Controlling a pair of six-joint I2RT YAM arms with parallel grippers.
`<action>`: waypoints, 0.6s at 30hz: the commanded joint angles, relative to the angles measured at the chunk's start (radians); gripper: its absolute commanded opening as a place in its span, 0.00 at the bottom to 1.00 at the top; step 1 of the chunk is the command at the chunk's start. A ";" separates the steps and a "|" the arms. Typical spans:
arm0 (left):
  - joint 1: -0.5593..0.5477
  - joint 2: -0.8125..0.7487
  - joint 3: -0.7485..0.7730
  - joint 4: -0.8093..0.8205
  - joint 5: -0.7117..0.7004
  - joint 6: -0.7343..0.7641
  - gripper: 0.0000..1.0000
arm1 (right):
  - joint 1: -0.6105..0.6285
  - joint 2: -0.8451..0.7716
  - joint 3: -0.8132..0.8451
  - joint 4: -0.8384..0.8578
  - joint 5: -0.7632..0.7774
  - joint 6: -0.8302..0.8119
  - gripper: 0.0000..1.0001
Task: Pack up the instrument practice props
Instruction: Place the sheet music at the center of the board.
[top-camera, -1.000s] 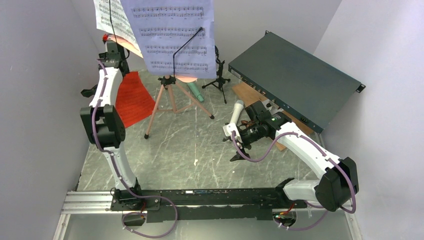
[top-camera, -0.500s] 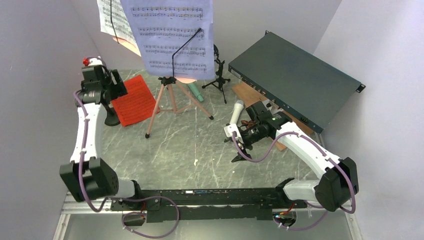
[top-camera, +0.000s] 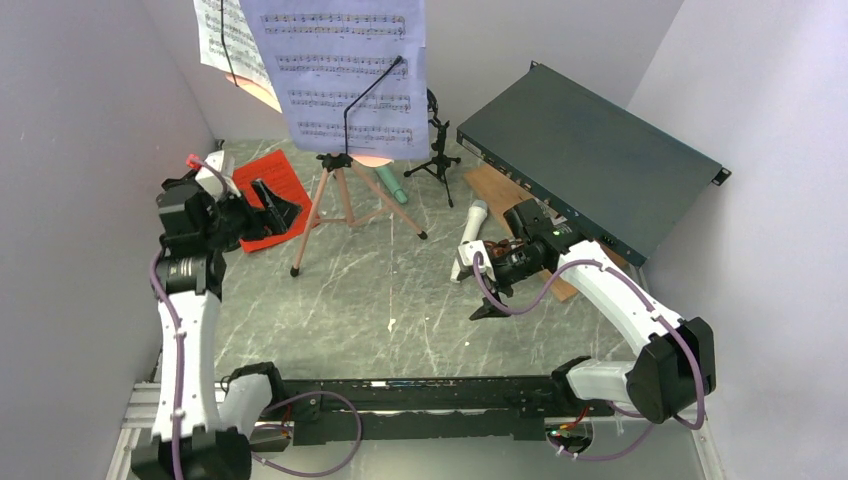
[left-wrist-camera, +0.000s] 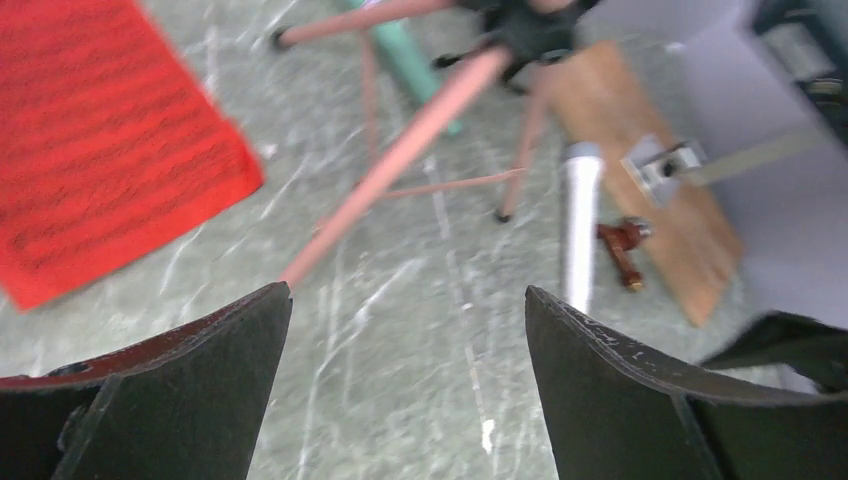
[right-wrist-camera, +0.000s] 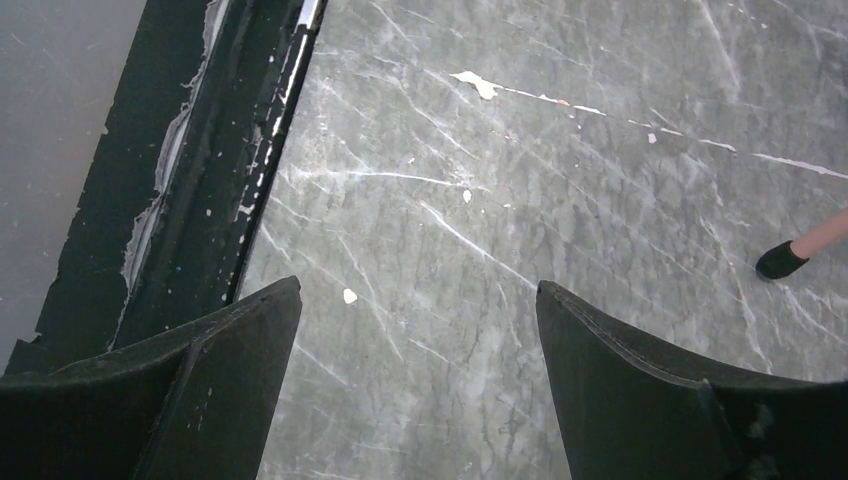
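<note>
The pink tripod (top-camera: 345, 195) stands at the back centre with a lavender sheet-music page (top-camera: 345, 70) on it and a white page (top-camera: 222, 40) behind. A red page (top-camera: 262, 178) lies flat at the left. My left gripper (top-camera: 274, 204) hangs open and empty over its right edge; its view shows the red page (left-wrist-camera: 100, 140), a tripod leg (left-wrist-camera: 400, 150) and the white microphone (left-wrist-camera: 580, 220). A green microphone (top-camera: 392, 183) lies behind the tripod. The white microphone (top-camera: 472, 225) lies beside my right gripper (top-camera: 476, 290), which is open and empty above bare table.
A black microphone mount (top-camera: 437, 150) stands behind the green microphone. The large dark green box (top-camera: 590, 170) rests at the back right over a brown wooden board (top-camera: 490, 185). The black base rail (right-wrist-camera: 220, 150) runs along the near edge. Walls close in on both sides.
My left arm has risen and swung nearer over the red page, and its jaws have opened wider. My right gripper has barely moved.
</note>
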 joint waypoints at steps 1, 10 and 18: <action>-0.001 -0.142 0.028 0.151 0.275 -0.101 0.93 | -0.003 0.007 0.022 -0.019 -0.065 -0.037 0.90; 0.000 -0.138 0.275 0.247 0.295 -0.325 0.94 | -0.003 0.022 0.018 -0.011 -0.060 -0.033 0.90; 0.000 0.048 0.415 0.638 0.377 -0.752 0.94 | -0.003 0.020 0.015 -0.010 -0.060 -0.033 0.90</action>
